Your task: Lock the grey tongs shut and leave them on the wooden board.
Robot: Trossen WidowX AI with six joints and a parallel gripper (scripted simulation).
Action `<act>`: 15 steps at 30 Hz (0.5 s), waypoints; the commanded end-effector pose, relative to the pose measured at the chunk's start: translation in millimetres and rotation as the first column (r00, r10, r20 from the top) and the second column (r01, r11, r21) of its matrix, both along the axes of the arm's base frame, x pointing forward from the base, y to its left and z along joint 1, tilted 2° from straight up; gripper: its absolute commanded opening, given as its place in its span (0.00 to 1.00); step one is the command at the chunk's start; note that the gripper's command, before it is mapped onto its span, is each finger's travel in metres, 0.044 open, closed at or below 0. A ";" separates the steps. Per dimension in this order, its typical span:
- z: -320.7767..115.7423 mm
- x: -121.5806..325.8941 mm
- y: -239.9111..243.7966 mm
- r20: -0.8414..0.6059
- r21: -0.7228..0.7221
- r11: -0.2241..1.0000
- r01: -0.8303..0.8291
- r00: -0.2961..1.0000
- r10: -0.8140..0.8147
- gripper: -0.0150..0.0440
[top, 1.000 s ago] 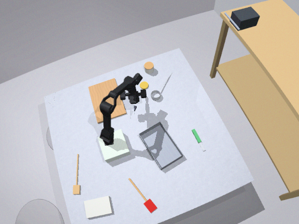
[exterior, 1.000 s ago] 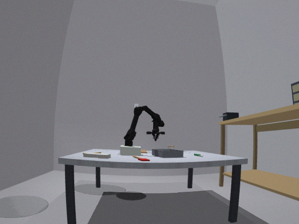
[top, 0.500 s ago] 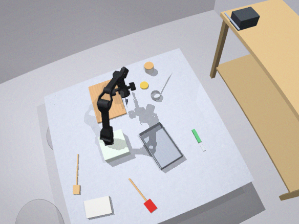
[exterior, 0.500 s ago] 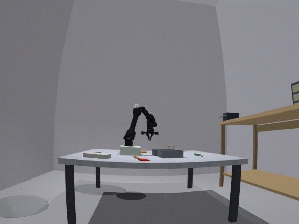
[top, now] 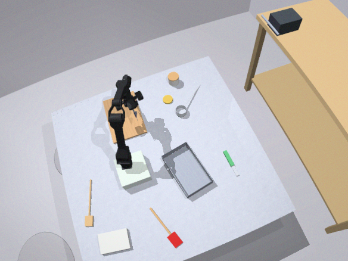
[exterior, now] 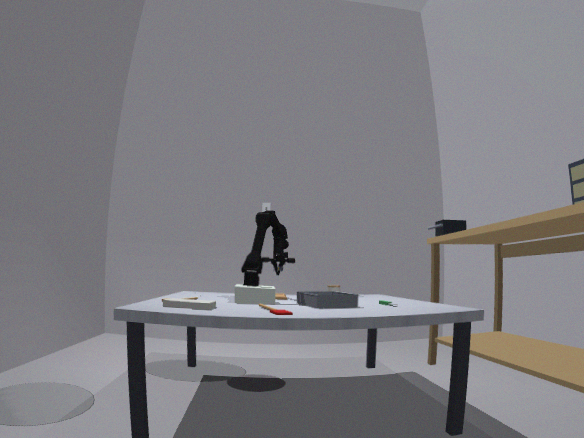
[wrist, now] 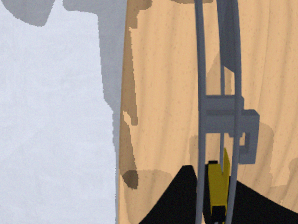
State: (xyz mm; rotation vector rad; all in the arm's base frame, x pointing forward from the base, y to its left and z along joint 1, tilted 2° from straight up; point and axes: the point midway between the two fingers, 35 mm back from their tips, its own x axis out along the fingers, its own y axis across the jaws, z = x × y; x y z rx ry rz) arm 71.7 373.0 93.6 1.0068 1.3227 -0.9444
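My gripper (top: 134, 109) (exterior: 279, 268) (wrist: 196, 175) is shut on the grey tongs (top: 135, 115) (wrist: 222, 120) and holds them in the air above the wooden board (top: 128, 131) (exterior: 281, 296) (wrist: 165, 90). In the wrist view the tongs' long thin arms run up the picture, close together and nearly parallel, with a grey block and a bracket across them. Whether the lock is engaged cannot be told. The ends of the tongs are cut off in that view. The roasting tin (top: 200, 189) (exterior: 332, 300) has no tongs across it.
A pale green block (top: 137, 176) (exterior: 255, 295) is under the arm's base. A jar (top: 173, 78), a yellow disc (top: 167, 99) and a grey ring with a handle (top: 181, 111) lie right of the board. A green-handled tool (top: 229, 158) lies beyond the tin.
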 end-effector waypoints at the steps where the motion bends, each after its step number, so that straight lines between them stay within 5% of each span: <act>1: -0.5 -21.2 7.7 0.001 -0.001 0.999 -0.037 0.999 0.037 0.00; 15: -3.2 -77.4 19.1 0.002 -0.006 0.990 -0.143 0.990 0.143 0.00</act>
